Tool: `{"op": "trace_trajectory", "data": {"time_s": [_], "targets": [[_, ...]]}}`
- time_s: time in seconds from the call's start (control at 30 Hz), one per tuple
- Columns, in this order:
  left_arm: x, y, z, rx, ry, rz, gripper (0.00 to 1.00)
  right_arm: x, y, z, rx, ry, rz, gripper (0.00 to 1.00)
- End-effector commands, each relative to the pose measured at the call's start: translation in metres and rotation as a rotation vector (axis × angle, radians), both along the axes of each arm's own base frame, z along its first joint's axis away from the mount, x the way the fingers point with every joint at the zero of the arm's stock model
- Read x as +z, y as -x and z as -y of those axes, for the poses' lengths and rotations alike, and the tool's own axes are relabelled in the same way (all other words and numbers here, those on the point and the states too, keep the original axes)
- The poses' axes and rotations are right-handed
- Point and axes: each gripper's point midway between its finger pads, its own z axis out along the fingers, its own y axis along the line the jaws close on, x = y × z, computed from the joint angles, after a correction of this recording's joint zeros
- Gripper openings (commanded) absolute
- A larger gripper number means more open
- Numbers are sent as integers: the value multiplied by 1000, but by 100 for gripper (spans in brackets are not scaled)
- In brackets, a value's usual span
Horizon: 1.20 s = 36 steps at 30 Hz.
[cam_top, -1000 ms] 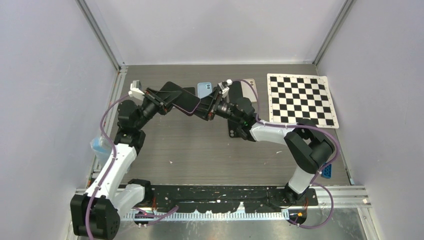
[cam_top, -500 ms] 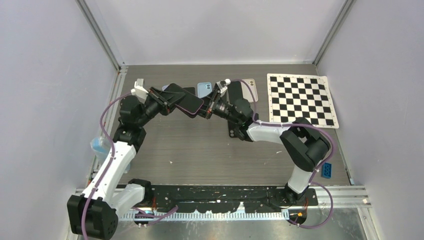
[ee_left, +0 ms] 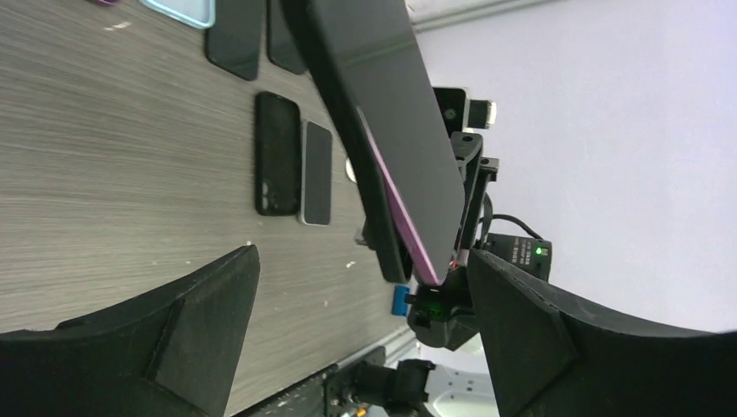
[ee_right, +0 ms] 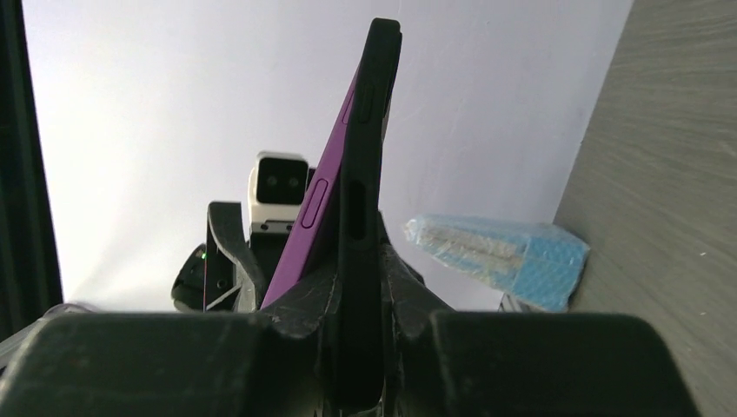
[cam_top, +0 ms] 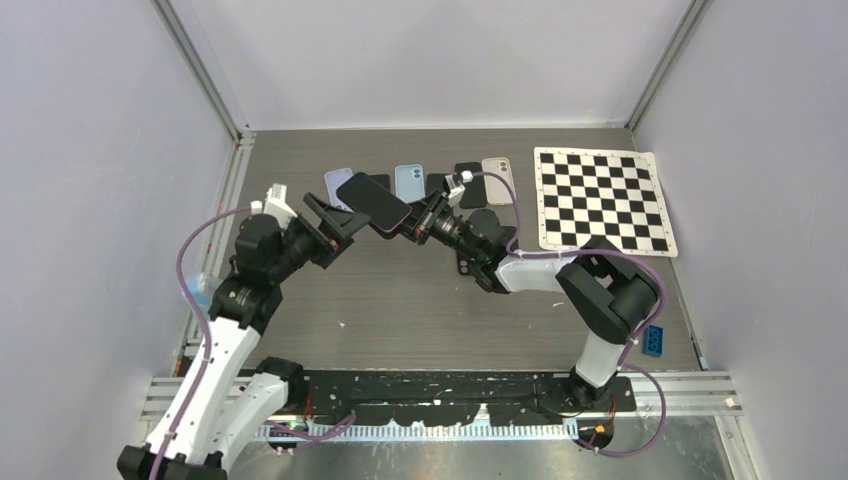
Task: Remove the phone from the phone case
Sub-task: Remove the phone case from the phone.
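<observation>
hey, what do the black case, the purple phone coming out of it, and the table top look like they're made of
The black case is probably soft rubber or silicone: matte, no glare, moulded cutout. The purple phone likely has a satin metal frame: smooth sheen, raised side button. The table top looks like grey wood-grain laminate: fine streaks, low shine.

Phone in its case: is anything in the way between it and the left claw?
No, nothing visible is in the way. The left claw is open just short of the phone, with only air between them. The right claw is shut on the phone's other end.
</observation>
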Motion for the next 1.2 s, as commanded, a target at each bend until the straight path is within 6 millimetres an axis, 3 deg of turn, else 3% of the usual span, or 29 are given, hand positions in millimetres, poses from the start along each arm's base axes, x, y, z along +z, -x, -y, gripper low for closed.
{"op": "trace_trajectory", "data": {"time_s": [0.0,0.13,0.3,0.33,0.7,0.8,1.17], "targets": [[-14,7,-26,127,-55,7,93,57,0,19,-106,-101,207,1],[1,14,-11,74,93,41,89,54,1,20,-120,-93,261,1],[14,13,16,-64,256,14,52,48,0,19,-128,-95,282,1],[19,12,20,-93,283,26,49,48,1,18,-125,-98,285,1],[39,12,32,-179,371,69,43,29,-1,11,-108,-57,250,1],[35,12,33,-180,366,53,36,22,-4,9,-111,-43,233,1],[27,9,38,-202,389,-6,38,16,-5,4,-104,-39,223,1]]}}
